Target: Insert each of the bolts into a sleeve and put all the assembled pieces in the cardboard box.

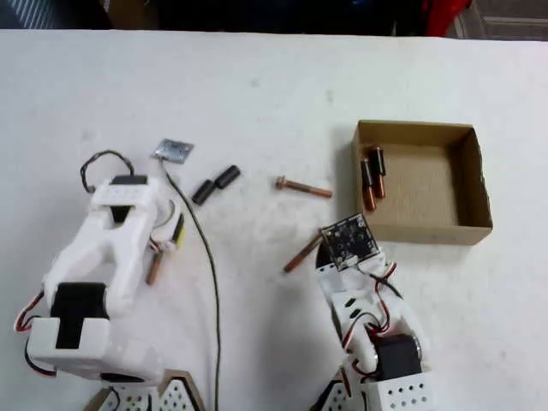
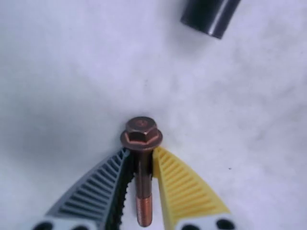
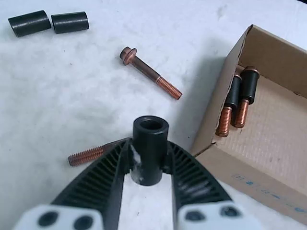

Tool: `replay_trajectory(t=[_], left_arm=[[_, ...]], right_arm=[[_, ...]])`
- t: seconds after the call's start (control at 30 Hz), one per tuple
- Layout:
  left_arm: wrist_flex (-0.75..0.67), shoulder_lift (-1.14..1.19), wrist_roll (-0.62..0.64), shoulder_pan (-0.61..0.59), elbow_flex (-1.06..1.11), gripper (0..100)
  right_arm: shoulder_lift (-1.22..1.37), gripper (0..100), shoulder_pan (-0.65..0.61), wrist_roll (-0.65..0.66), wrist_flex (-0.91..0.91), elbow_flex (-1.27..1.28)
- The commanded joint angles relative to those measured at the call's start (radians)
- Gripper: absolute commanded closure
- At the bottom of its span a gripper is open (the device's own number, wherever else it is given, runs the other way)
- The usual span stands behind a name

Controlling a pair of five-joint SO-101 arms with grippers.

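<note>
I count three bare bolts [image 1: 304, 187] on the surface, one of them in the left claw [image 2: 141, 152], and three empty sleeves [image 1: 227, 177], one in the right claw [image 3: 149, 146]. Two assembled pieces [image 1: 372, 178] lie in the single cardboard box [image 1: 428, 231] at two o'clock.

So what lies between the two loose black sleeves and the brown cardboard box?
One loose copper-coloured bolt, lying flat; the high view shows it.

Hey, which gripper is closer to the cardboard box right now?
Right. The right gripper, shut on a sleeve, sits just beside a corner of the cardboard box; the left gripper, holding a bolt, is far across the table.
</note>
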Motion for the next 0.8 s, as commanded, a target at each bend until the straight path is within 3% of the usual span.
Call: replay_trajectory(t=[0.0,0.17,0.77], left_arm=[[-0.008,0.002,-0.092,0.024,-0.054,98],[-0.002,0.004,-0.175,0.084,-0.052,98],[-0.044,0.004,-0.184,0.088,-0.052,98]], right_arm=[[-0.01,98.1,0.005,0.011,-0.028,-0.009],[-0.01,98.1,0.005,0.011,-0.028,-0.009],[-0.01,98.1,0.005,0.011,-0.027,-0.008]])
